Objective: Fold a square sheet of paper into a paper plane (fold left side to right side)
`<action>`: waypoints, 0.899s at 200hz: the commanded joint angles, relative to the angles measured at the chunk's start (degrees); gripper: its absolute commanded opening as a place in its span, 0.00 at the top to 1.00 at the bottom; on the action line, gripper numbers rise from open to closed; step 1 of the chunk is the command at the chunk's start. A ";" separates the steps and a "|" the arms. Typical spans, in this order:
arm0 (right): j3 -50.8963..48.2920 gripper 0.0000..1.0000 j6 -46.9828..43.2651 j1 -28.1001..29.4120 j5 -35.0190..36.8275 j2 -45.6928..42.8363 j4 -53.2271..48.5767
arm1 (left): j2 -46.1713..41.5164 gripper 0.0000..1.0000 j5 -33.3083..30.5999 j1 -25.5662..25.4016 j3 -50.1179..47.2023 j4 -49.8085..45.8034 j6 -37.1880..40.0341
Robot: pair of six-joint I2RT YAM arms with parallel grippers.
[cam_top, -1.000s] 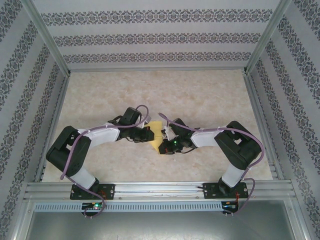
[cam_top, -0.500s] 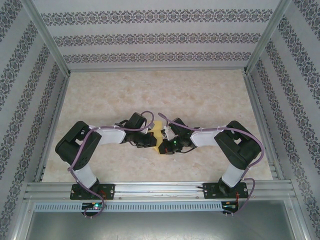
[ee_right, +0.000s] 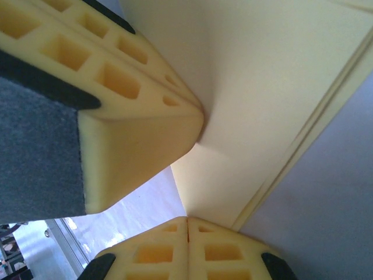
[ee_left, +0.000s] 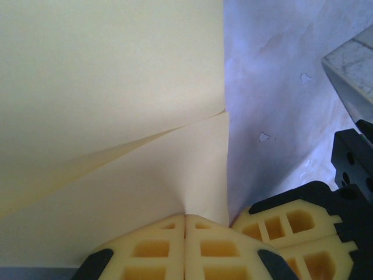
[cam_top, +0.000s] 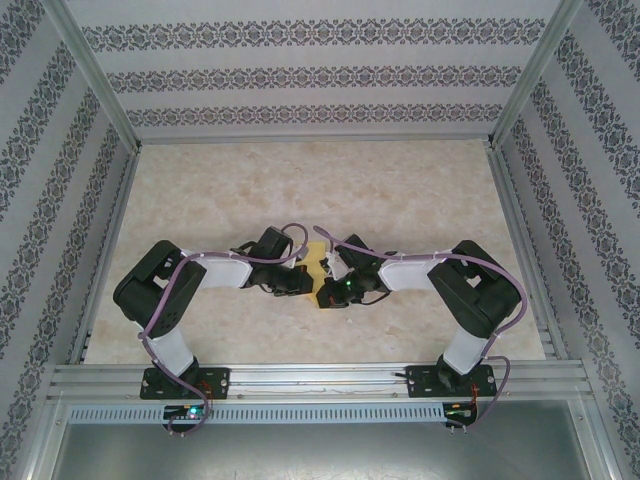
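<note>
Left gripper [ee_left: 185, 218] pinches sheet [ee_left: 111, 87], right gripper [ee_right: 187, 221] closed at its edge; sheet sits between your arms, equally near.

paper sheet [cam_top: 317, 262] largely covered from above, fold shape unclear, edges cropped close-up

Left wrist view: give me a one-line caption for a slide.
Left pincer shut on the folded pale-yellow paper, held just above the table.

Sheet [ee_left: 111, 87]: smooth matt paper. Fingers [ee_left: 145, 251]: matt yellow plastic. Table [cam_top: 400, 190]: marble-look, slight sheen. Rail [cam_top: 320, 378]: brushed metal.
</note>
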 commanded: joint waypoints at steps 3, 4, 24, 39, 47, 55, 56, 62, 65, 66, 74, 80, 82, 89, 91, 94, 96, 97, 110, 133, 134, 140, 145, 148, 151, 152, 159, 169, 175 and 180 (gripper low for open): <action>-2.43 1.00 -1.48 0.84 10.21 4.25 -9.04 | 1.96 0.94 -6.56 2.43 -2.43 0.81 0.73; -2.43 1.00 -1.48 0.87 10.21 4.24 -9.04 | 1.96 0.94 -6.56 2.56 -2.40 0.81 0.79; -2.44 1.00 -1.57 0.86 10.12 4.32 -9.32 | 2.13 0.94 -5.65 4.76 -2.49 1.32 1.42; -2.36 1.00 -1.74 0.87 10.03 4.35 -9.64 | 2.25 0.94 -5.17 6.62 -2.43 1.48 2.14; -2.36 1.00 -1.67 0.93 10.03 4.40 -9.74 | 2.35 0.94 -5.15 7.55 -2.30 1.08 2.74; -2.36 1.00 -1.66 0.94 9.96 4.40 -9.77 | 2.40 0.94 -5.00 8.49 -1.96 0.67 3.53; -2.36 1.00 -1.66 0.97 9.95 4.40 -9.75 | 2.40 0.94 -4.99 8.58 -1.95 0.66 3.60; -2.37 1.00 -1.62 1.00 9.95 4.38 -9.79 | 2.37 0.94 -4.97 9.28 -1.77 0.51 4.06; -2.36 1.00 -1.62 1.05 9.95 4.40 -9.81 | 2.38 0.94 -4.97 9.63 -1.76 0.43 4.23; -2.36 1.00 -1.64 1.02 9.95 4.40 -9.78 | 2.35 0.94 -4.97 9.68 -1.76 0.40 4.30; -2.36 1.00 -1.65 1.04 9.86 4.46 -9.77 | 2.40 0.94 -4.63 10.37 -1.53 0.48 4.73; -2.31 1.00 -1.66 1.00 9.78 4.49 -9.74 | 2.45 0.94 -4.38 10.90 -1.21 0.20 5.16; -2.30 1.00 -1.64 1.06 9.77 4.49 -9.74 | 2.48 0.94 -4.26 11.05 -1.12 0.07 5.27; -2.27 1.00 -1.66 1.09 9.68 4.62 -9.80 | 2.53 0.94 -4.23 11.54 -0.63 -0.47 5.92; -2.27 1.00 -1.66 1.08 9.64 4.61 -9.82 | 2.50 0.94 -4.20 11.65 -0.49 -0.63 6.12; -2.27 1.00 -1.65 1.08 9.60 4.66 -9.83 | 2.52 0.94 -4.22 11.82 -0.34 -0.78 6.39; -2.27 1.00 -1.66 1.08 9.60 4.67 -9.76 | 2.61 0.94 -4.26 12.03 -0.26 -0.90 6.54; -2.27 1.00 -1.66 1.08 9.59 4.67 -9.75 | 2.64 0.94 -4.27 12.11 -0.26 -0.96 6.60; -2.27 1.00 -1.65 1.08 9.46 4.67 -9.67 | 2.62 0.94 -4.37 13.32 0.26 -1.52 7.52; -2.27 1.00 -1.64 1.13 9.42 4.58 -9.65 | 2.67 0.94 -4.08 15.96 1.29 -2.50 9.35; -2.27 1.00 -1.65 1.10 9.37 4.58 -9.65 | 2.67 0.94 -4.09 16.05 1.35 -2.60 9.49; -2.27 1.00 -1.66 1.14 9.34 4.54 -9.65 | 2.51 0.94 -4.06 16.54 1.68 -3.12 10.02; -2.27 1.00 -1.64 1.09 9.35 4.49 -9.59 | 2.20 0.94 -3.94 16.94 2.16 -3.63 10.49; -2.27 1.00 -1.52 1.14 9.34 4.45 -9.57 | 2.02 0.94 -3.86 17.05 2.37 -3.86 10.77; -2.27 1.00 -1.57 1.10 9.38 4.41 -9.52 | 1.68 0.94 -3.83 17.15 2.56 -4.24 11.16; -2.27 1.00 -1.53 1.09 9.35 4.41 -9.54 | 1.60 0.94 -3.79 17.17 2.64 -4.35 11.28; -2.27 1.00 -1.51 1.02 9.26 4.33 -9.46 | 0.76 0.94 -3.85 17.43 3.11 -5.24 11.99; -2.20 1.00 -1.47 1.04 9.24 4.23 -9.27 | -0.80 0.94 -3.46 17.53 3.83 -6.35 12.92; -2.18 1.00 -1.41 0.94 9.24 4.14 -9.08 | -1.86 0.94 -3.05 17.51 4.11 -7.13 13.53; -2.18 1.00 -1.38 0.91 9.24 4.10 -8.92 | -2.77 0.94 -2.61 17.52 4.38 -7.60 13.90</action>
